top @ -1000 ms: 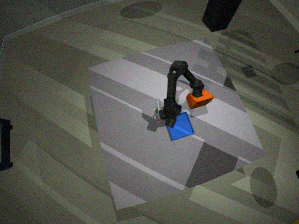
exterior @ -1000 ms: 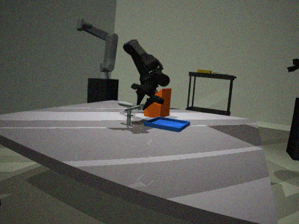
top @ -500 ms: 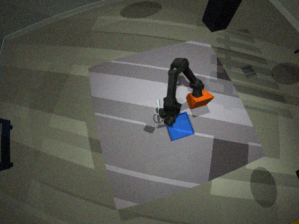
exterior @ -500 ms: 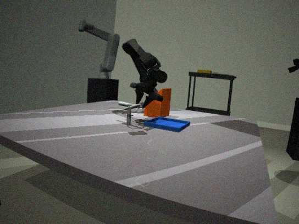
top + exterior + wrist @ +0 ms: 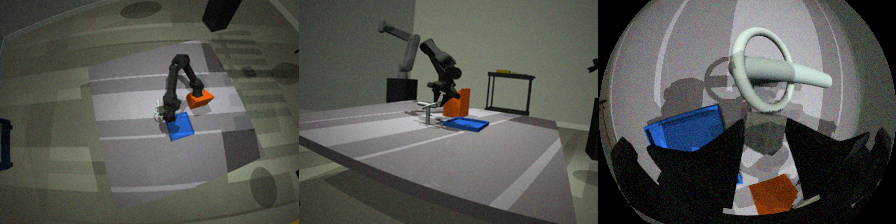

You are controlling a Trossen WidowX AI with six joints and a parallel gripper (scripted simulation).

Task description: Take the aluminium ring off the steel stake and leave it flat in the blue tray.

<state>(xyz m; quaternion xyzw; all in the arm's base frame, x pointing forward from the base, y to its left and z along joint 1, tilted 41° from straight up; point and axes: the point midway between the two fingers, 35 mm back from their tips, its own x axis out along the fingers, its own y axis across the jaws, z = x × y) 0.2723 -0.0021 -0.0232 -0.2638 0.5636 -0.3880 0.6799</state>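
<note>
One ring (image 5: 155,110) (image 5: 426,106) (image 5: 739,81) — tilted — loops around the cross-bar (image 5: 158,102) (image 5: 422,103) (image 5: 812,75).

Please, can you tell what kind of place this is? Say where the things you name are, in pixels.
Probably a robotics lab or workshop: a black robot arm (image 5: 172,79) (image 5: 436,55) stands at a table (image 5: 165,164) (image 5: 464,159), with a grey robot arm (image 5: 410,52) on a pedestal (image 5: 402,90) behind.
</note>
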